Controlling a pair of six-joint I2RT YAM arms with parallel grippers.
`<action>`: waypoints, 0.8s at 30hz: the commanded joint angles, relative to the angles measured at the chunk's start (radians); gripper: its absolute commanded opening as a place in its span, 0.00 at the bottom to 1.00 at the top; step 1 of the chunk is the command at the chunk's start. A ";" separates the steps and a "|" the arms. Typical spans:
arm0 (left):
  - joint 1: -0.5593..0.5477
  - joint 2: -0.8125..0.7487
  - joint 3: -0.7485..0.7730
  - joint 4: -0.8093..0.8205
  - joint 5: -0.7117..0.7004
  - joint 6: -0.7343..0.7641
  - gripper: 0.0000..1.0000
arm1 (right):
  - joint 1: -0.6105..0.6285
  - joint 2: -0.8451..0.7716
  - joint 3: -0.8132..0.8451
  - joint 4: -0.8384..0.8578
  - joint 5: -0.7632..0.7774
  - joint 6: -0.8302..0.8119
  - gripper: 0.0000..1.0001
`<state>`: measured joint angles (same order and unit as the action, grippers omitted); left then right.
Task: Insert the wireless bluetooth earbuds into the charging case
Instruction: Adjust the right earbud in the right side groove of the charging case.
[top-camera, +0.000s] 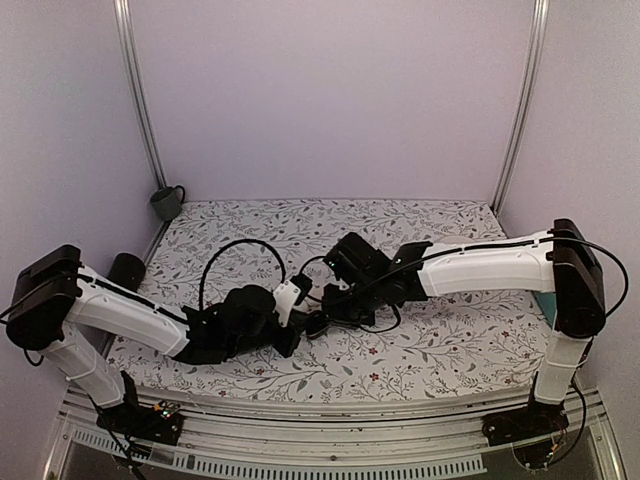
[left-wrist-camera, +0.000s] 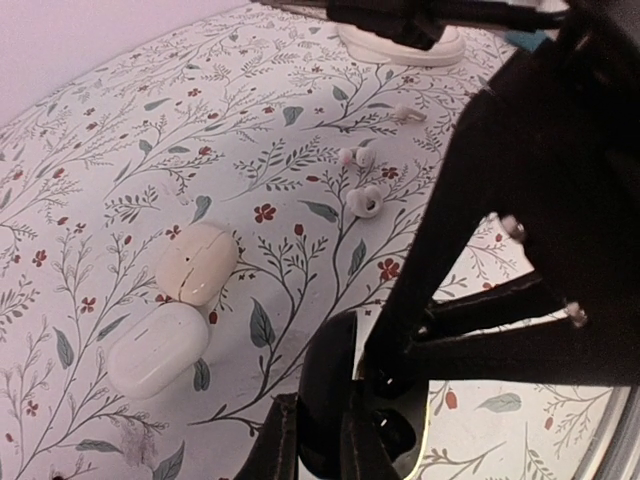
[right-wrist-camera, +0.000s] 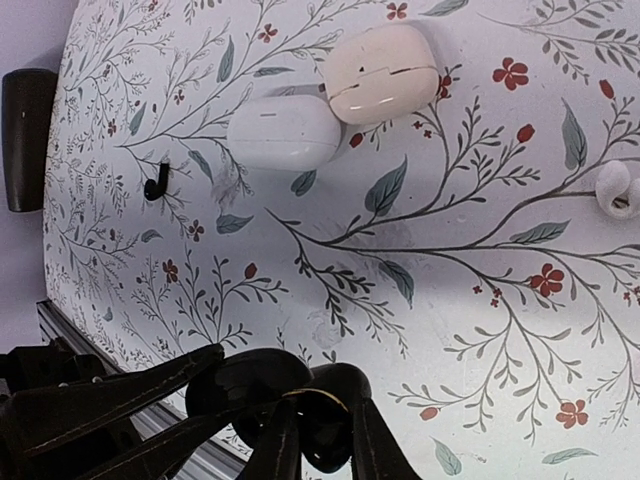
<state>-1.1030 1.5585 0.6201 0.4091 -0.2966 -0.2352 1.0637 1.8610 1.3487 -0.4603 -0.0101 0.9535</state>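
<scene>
My left gripper is shut on the black charging case, which stands open and raised just above the table centre. In the right wrist view the case shows as a dark round shell with a gold rim. My right gripper reaches in from the right. Its fingertips are closed together at the case's open hollow, seemingly pinching a small black earbud that is mostly hidden. A second black earbud lies on the cloth near the left edge.
A cream case and a white case lie side by side behind the grippers. White earbuds lie to their right, and a white dish stands farther right. A black cylinder and a grey mug stand at the left.
</scene>
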 joint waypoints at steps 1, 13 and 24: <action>-0.010 0.016 0.025 0.084 -0.033 -0.036 0.00 | -0.005 -0.001 -0.029 0.073 -0.084 0.065 0.23; -0.010 0.049 0.037 0.096 -0.025 -0.050 0.00 | -0.005 -0.019 -0.045 0.110 -0.100 0.092 0.28; -0.010 0.068 0.032 0.120 -0.017 -0.084 0.00 | -0.011 -0.030 -0.059 0.117 -0.099 0.129 0.11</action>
<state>-1.1034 1.6123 0.6247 0.4541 -0.3199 -0.2962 1.0466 1.8606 1.2972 -0.3992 -0.0635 1.0607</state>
